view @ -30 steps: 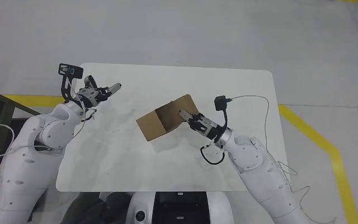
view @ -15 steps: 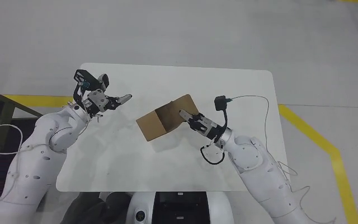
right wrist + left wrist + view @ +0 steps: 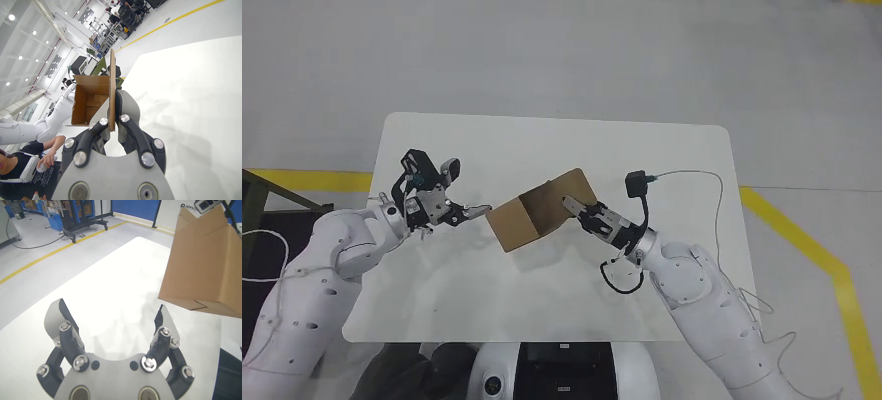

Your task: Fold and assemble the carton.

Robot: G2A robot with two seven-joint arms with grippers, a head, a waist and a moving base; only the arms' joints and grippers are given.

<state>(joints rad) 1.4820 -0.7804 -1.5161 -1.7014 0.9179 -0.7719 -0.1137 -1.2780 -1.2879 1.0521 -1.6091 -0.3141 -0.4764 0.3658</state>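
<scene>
Right gripper is clamped on a carton wall and holds the box, open side toward it, over mid-table. Left gripper is spread wide, just beside the carton's opposite end.

Plain brown corrugated cardboard, that carton, matt all over. The flap edge clamped in the right gripper shows its fluted core. That gripper's fingers look like smooth satin-grey metal, with shiny screw heads and matt black plastic links behind. Over on the left gripper, the same metal shells, lined with rough, ribbed black rubbery pads. Beneath it, the counter is smooth white with a faint sheen.
</scene>
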